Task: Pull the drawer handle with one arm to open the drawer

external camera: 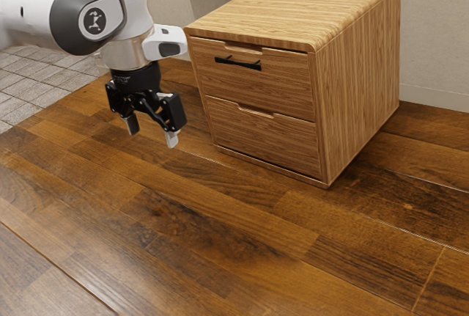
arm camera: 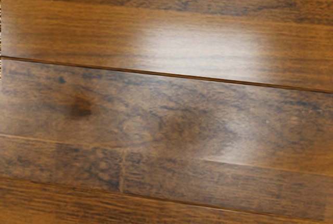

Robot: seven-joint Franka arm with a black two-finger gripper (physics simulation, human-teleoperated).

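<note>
A light wooden cabinet (external camera: 344,59) with two drawers stands on the floor at the exterior view's right. Its upper drawer (external camera: 253,81) carries a black bar handle (external camera: 237,63), and its front sits flush with the cabinet. The lower drawer (external camera: 264,136) has a wooden lip and is also flush. My gripper (external camera: 152,131) hangs over the floor to the left of the cabinet, lower than the black handle and clear of it. Its fingers point down and stand apart, open, with nothing between them. In the wrist view I look straight down at dark floor planks (arm camera: 166,120).
Dark wooden floor (external camera: 220,243) spreads in front of the cabinet. Grey tiles (external camera: 37,81) lie at the exterior view's far left. A pale wall (external camera: 440,30) runs behind the cabinet.
</note>
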